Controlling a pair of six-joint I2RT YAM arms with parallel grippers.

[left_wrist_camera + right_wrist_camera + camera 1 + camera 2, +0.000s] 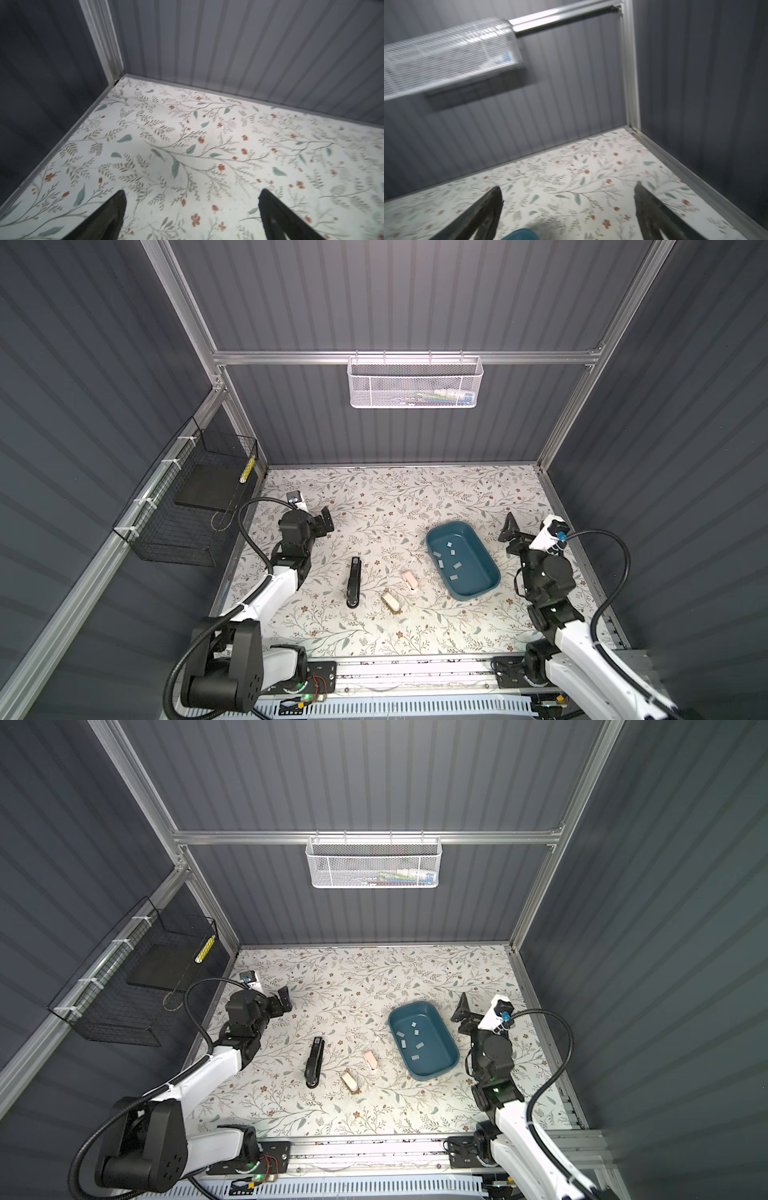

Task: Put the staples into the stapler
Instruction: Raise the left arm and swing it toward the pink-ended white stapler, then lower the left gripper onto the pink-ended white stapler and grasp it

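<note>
**On a flowered table, staples lie in a tray and nothing is loaded yet**

Across the floor of a grey-walled booth lies a table [374,497] covered in a pale leaf-and-flower print. Two robot arms reach in from the near edge, one on each side. The left pincer [325,520] hangs over the far left of the table with its jaws spread wide and nothing between them. The right pincer [508,529] hangs over the far right, just beside a tray, and is equally wide open and empty. Both wrist views show only bare table between the tips, save for the tray's edge in the right one.

The blue tray [473,572] sits right of centre. A long black stapler [354,581] lies closed, left of centre. Between it and the tray are a small pink stapler [409,580] and a small cream stapler [391,600], also apparently closed. Smallest of all, the staples [440,562] are several short grey strips scattered loose on the tray floor.

By this view, the job has not begun. No stapler is opened, no strip is picked up, and every step remains. Which stapler is to be filled cannot be told.
</note>
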